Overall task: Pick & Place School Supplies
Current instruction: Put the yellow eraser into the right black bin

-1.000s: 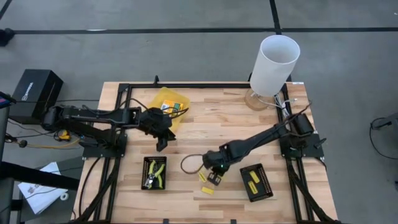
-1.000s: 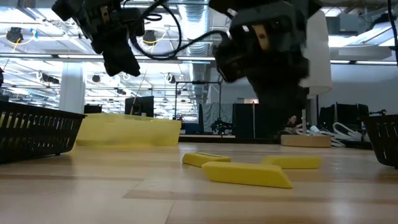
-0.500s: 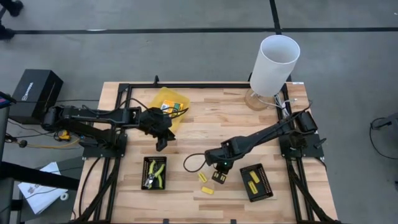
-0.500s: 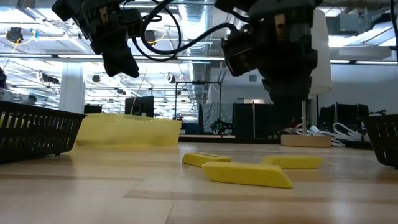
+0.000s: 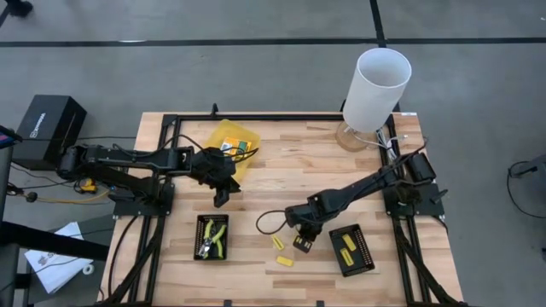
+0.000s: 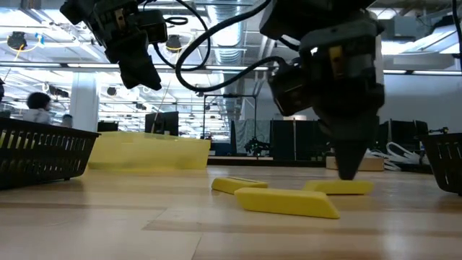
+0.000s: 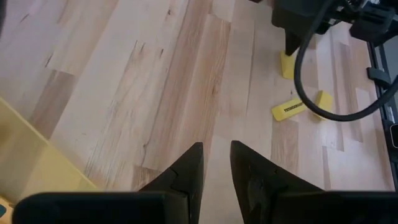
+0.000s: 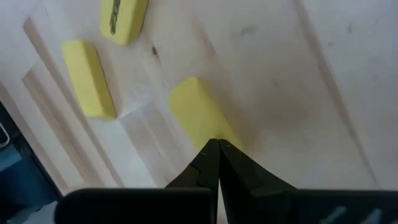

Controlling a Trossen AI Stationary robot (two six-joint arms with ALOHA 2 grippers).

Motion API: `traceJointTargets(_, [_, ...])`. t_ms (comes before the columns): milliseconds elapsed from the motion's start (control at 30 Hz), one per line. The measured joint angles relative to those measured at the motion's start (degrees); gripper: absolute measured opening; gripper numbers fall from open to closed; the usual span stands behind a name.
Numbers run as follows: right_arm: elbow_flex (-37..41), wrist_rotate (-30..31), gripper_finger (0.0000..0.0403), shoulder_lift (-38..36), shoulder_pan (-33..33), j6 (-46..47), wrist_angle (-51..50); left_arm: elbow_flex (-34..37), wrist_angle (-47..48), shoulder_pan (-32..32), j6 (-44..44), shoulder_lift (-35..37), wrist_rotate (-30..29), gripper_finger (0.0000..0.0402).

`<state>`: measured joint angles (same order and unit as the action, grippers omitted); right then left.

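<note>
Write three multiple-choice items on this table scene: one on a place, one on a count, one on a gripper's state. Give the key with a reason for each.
1. Where does the plier-like tool lie?
A. in the black tray on the left arm's side
B. in the yellow container
C. on bare wood

2. How many yellow pieces lie loose on the wood near the right gripper?
A. one
B. three
C. six

3. How do the right gripper's fingers stand?
A. wide open
B. shut, tips together
C. clamped round a tray

Key: 1 A, the high view shows its yellow-green handles inside that tray. 2 B, the right wrist view shows three pieces, one right at the fingertips. 3 B, that view shows no gap between the tips, which hold nothing.
</note>
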<state>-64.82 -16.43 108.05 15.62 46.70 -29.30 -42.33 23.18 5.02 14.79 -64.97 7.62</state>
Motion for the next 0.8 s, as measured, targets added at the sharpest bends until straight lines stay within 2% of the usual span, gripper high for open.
traceJointTargets(300, [0.0, 0.11, 0.0, 0.0, -2.0, -2.09, 1.68, 0.0, 0.35, 0.0, 0.02, 0.0, 0.0, 0.0076])
traceJointTargets(800, [0.0, -1.97, 0.0, 0.0, -1.58, -2.73, 4.6, 0.0, 0.79, 0.0, 0.02, 0.0, 0.0, 0.0076])
